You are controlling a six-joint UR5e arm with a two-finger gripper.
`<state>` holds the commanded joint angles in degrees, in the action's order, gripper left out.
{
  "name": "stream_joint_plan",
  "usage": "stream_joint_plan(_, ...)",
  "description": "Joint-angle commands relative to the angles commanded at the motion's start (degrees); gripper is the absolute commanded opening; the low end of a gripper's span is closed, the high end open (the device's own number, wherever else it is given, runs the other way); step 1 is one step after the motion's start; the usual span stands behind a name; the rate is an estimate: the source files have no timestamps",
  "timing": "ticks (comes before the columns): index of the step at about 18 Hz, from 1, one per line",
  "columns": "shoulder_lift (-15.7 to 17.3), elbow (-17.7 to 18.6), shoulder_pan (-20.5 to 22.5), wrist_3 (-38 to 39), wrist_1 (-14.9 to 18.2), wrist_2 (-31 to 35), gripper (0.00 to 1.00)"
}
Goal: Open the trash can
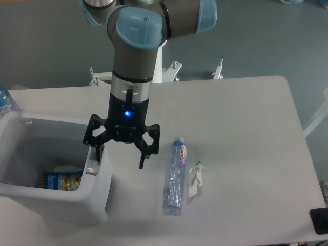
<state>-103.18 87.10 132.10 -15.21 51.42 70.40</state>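
Observation:
The trash can [95, 197] is a big light-grey bin at the left front of the table. Its lid stands swung up out of the way and the inside shows, with a blue and yellow packet [60, 180] on the bottom. My gripper [119, 156] hangs open over the bin's right rim. Its left finger [98, 152] sits right at the latch edge, and its right finger [143, 159] hangs over the table beside the bin. Nothing is held between the fingers.
A clear plastic bottle [175, 176] lies on the table right of the gripper. A small white crumpled piece [196, 176] lies next to it. Part of a blue bottle [4, 101] shows at the left edge behind the bin. A black object [320, 220] sits at the right front corner.

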Motion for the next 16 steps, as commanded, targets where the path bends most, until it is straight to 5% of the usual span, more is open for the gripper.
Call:
stream_joint_plan(5,-0.1,-1.8,0.9,0.1,0.0,-0.4,1.00)
stream_joint_plan(10,-0.4,-3.3,9.8,-1.1,-0.4,-0.4,1.00)
stream_joint_plan(16,-4.7,1.4,17.9,-16.5,-0.4,3.4,1.00)
